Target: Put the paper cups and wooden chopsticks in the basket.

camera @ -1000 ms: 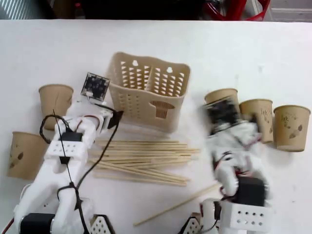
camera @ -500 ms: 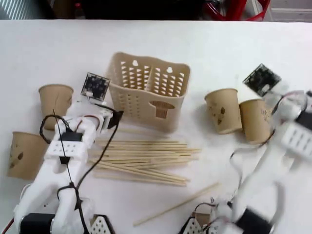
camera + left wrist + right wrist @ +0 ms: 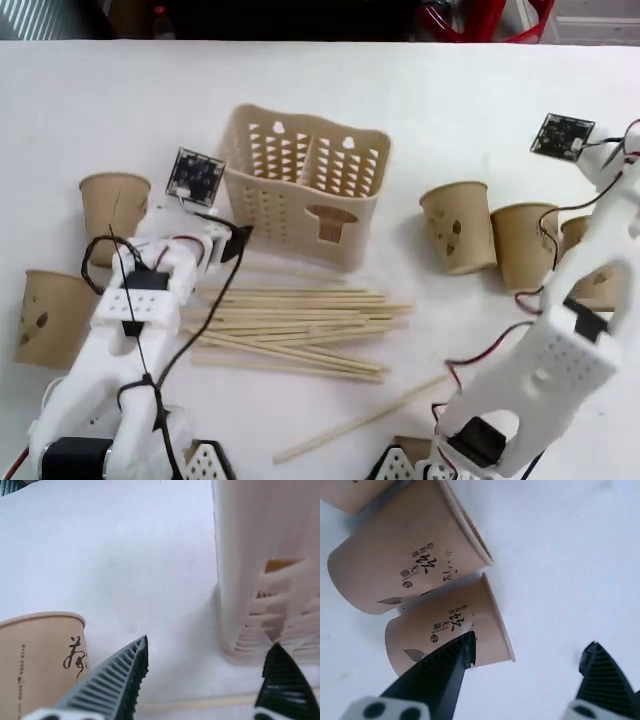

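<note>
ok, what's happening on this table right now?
Two arms are meant to load paper cups and chopsticks into the basket, and neither holds anything. The right gripper hangs over the cups on the right, fingers open. The left gripper, also open, sits between the basket and a cup on the left. The chopsticks lie loose on the table in front of the basket.
</note>
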`<state>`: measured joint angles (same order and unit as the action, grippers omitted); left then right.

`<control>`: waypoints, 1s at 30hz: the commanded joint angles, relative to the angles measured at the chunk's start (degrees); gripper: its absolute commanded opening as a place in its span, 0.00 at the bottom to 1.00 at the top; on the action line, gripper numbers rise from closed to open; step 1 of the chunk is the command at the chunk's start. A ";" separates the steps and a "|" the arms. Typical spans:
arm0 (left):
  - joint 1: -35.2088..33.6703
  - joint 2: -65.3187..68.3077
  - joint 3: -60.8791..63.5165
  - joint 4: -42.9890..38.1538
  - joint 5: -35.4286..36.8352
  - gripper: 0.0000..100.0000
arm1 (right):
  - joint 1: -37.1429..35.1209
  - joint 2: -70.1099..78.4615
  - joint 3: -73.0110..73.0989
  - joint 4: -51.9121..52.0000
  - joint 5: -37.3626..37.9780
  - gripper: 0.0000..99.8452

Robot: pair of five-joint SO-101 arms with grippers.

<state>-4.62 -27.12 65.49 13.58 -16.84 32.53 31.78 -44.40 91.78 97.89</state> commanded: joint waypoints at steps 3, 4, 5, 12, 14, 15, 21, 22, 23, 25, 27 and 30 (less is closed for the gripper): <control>-0.57 -0.13 -0.44 -1.85 0.44 0.35 | 1.10 13.58 -20.22 6.81 4.48 0.30; -0.57 -0.13 -0.44 -1.85 0.44 0.35 | 1.54 14.64 -21.01 6.73 4.66 0.28; -0.57 -0.13 -0.44 -1.85 0.44 0.35 | 1.80 15.25 -21.36 6.73 4.75 0.26; -0.57 -0.13 -0.35 -1.93 0.44 0.35 | 3.91 15.78 -16.97 6.73 8.35 0.17; -0.57 -0.13 -0.35 -1.85 0.44 0.35 | 4.88 15.78 -15.47 6.73 10.20 0.17; -0.57 -0.13 -0.35 -1.85 0.44 0.35 | 5.32 15.78 -15.03 6.73 10.55 0.17; -0.57 -0.13 -0.35 -1.93 0.44 0.35 | 7.69 15.16 -15.12 6.73 10.46 0.01; -0.57 -0.13 -0.35 -1.93 0.44 0.35 | 8.04 14.73 -15.21 6.64 9.76 0.02; -0.57 -0.13 -0.35 -1.93 0.44 0.35 | 8.31 14.02 -15.65 6.64 8.26 0.03; -0.57 -0.13 -0.35 -1.93 0.44 0.35 | 8.66 12.79 -17.67 6.64 4.31 0.02; -0.57 -0.13 -0.35 -1.93 0.44 0.35 | 8.75 11.65 -20.22 6.64 0.53 0.02; -0.57 -0.13 -0.35 -1.93 0.44 0.35 | 9.01 10.07 -24.00 6.64 -5.27 0.02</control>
<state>-4.62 -27.12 65.49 13.49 -16.84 40.97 47.87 -62.59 98.29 99.56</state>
